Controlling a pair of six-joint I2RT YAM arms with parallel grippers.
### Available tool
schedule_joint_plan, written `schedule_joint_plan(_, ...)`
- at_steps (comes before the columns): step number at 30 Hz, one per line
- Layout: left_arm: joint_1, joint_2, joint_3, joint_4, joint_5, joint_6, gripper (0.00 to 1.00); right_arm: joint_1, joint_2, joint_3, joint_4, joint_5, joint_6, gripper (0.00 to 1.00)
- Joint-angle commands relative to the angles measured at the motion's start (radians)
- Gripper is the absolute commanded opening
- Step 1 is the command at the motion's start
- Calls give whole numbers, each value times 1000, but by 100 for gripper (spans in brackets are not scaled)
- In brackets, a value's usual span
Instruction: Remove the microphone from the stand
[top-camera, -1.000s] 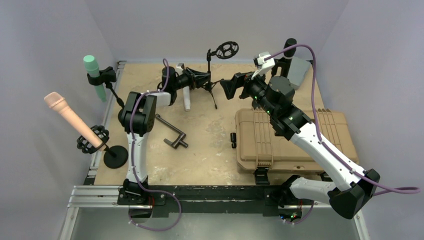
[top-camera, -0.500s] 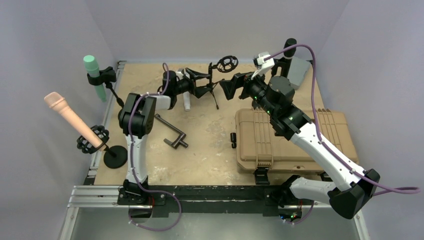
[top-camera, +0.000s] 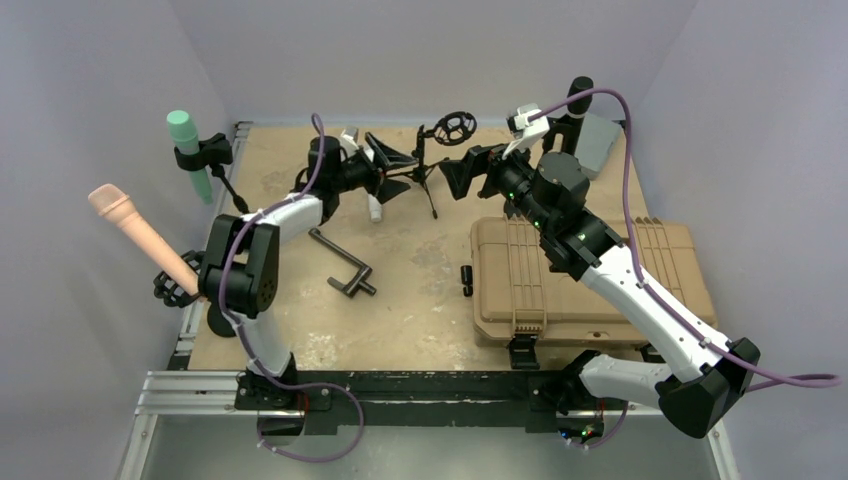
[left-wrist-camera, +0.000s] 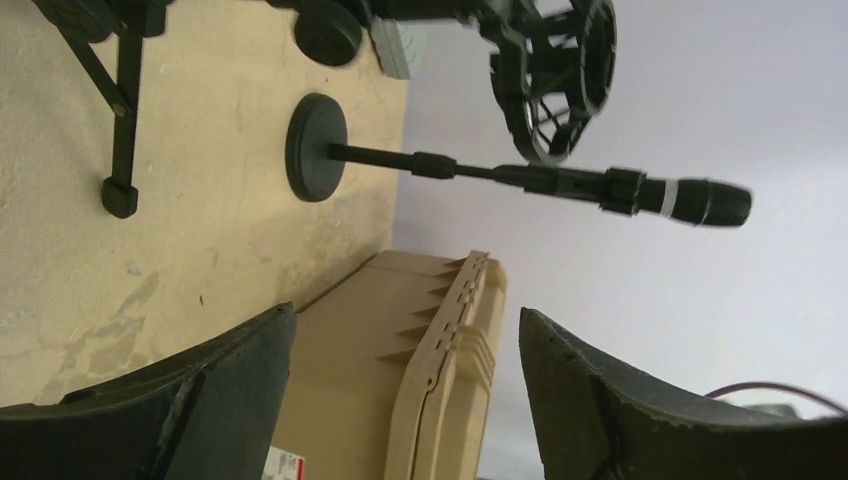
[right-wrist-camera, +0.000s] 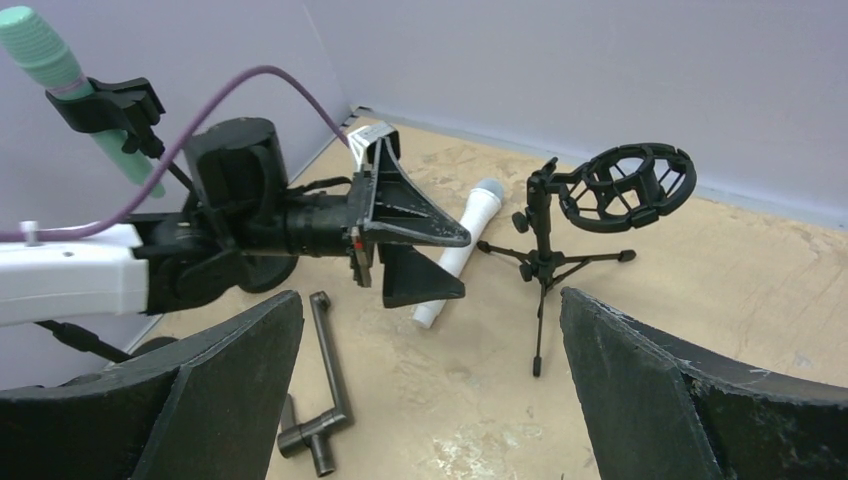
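Observation:
A white microphone (right-wrist-camera: 455, 250) with a grey head lies flat on the table, seen from above (top-camera: 373, 208) just under my left gripper. The small black tripod stand (right-wrist-camera: 541, 262) stands to its right, and its round shock mount (right-wrist-camera: 625, 185) is empty. My left gripper (top-camera: 405, 168) hovers open over the microphone, holding nothing. In its own view the left gripper (left-wrist-camera: 405, 315) shows only the tan case between its fingers. My right gripper (top-camera: 460, 172) hangs open right of the tripod and faces it. Nothing sits in the right gripper (right-wrist-camera: 432, 297).
A tan hard case (top-camera: 590, 280) fills the right side of the table. A dark metal crank (top-camera: 340, 262) lies mid-table. A green microphone (top-camera: 188, 150) in a clamp and a pink microphone (top-camera: 140, 235) on a round-base stand stand at the left. A black microphone (left-wrist-camera: 700, 200) stands at the back right.
My left gripper opened and let go of the tripod stand, which now rests on the table. The left arm's elbow swung left. The tripod's shock mount sits lower in view. The right arm held still.

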Motion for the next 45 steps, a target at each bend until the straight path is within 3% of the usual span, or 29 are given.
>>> schedule_joint_plan(1,-50,-134,42,-275,-12,305,80,1,-11,27,11,38,-25,99)
schedule_joint_plan(7,-133,-300,130,-644,-114,663,80,2,-14,37,-45,154,-78,99)
schedule_joint_plan(15,-140,-525,195,-862,-98,887,80,1,-29,43,-103,425,-186,99)
schedule_joint_plan(21,-141,-686,196,-953,-196,1040,80,-44,-1,130,-175,678,-205,99)
schedule_joint_plan(26,-143,-754,150,-954,-201,1037,80,-227,45,245,-258,591,-156,99)
schedule_joint_plan(31,-142,-774,146,-938,-153,1027,81,-324,141,380,-307,564,-180,99)
schedule_joint_plan(34,-143,-783,144,-947,-160,1032,81,-392,211,472,-369,469,-179,99)
schedule_joint_plan(39,-143,-787,133,-932,-160,1036,81,-409,292,562,-424,429,-191,98)
schedule_joint_plan(45,-143,-767,121,-906,-120,1016,81,-409,309,539,-381,382,-243,96)
